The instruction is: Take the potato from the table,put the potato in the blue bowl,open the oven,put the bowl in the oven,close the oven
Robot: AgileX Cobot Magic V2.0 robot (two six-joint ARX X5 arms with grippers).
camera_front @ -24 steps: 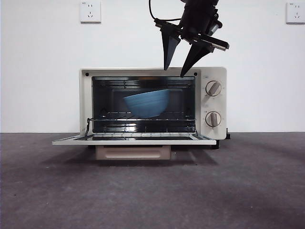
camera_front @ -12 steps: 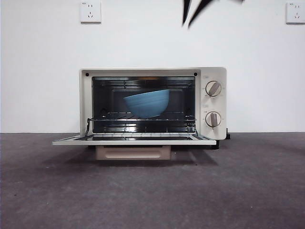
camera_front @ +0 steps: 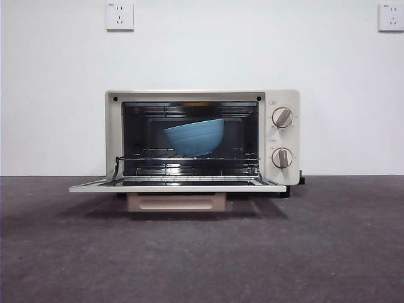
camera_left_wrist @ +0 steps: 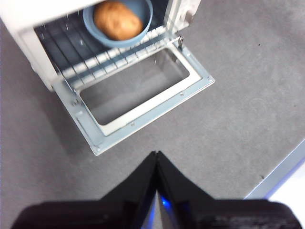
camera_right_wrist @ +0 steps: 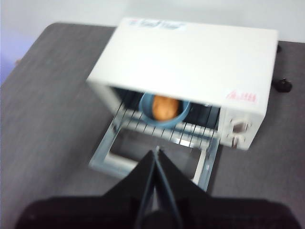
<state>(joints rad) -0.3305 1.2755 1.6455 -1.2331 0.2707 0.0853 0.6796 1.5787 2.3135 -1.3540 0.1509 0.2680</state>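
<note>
The left gripper (camera_left_wrist: 156, 155) has its two black jaws pressed together to a single point, with nothing between them; it hangs high over the bare table (camera_left_wrist: 228, 119), out in front of the oven's (camera_left_wrist: 28, 28) lowered door (camera_left_wrist: 143, 107). The right gripper (camera_right_wrist: 156, 151) is likewise closed tip to tip and empty, poised above and in front of the oven (camera_right_wrist: 190, 62), its view somewhat blurred. Neither gripper shows in the front view. Outward from them, the oven (camera_front: 283, 132) stands at the middle of the table (camera_front: 202, 252) against the white wall (camera_front: 202, 44), its door (camera_front: 177, 186) dropped flat and level, the beige bar handle (camera_front: 177, 202) hanging beneath the door's front edge. Inside, the blue bowl (camera_front: 194, 136) sits on the wire rack (camera_front: 189, 158), roughly centred in the cavity and slightly tilted, its rim higher toward the side with the knobs. The potato (camera_left_wrist: 117, 20) lies inside the blue bowl (camera_left_wrist: 143, 28), filling much of it; the right wrist view shows the same, the potato (camera_right_wrist: 165, 108) an orange lump within the blue bowl's (camera_right_wrist: 183, 114) rim, just under the oven's top edge. From the front the potato is hidden behind the bowl's wall. Two grey knobs (camera_front: 282, 117) sit one above the other on the oven's cream panel. Two wall sockets (camera_front: 120, 16) are mounted high on the wall, one toward each upper corner.
</note>
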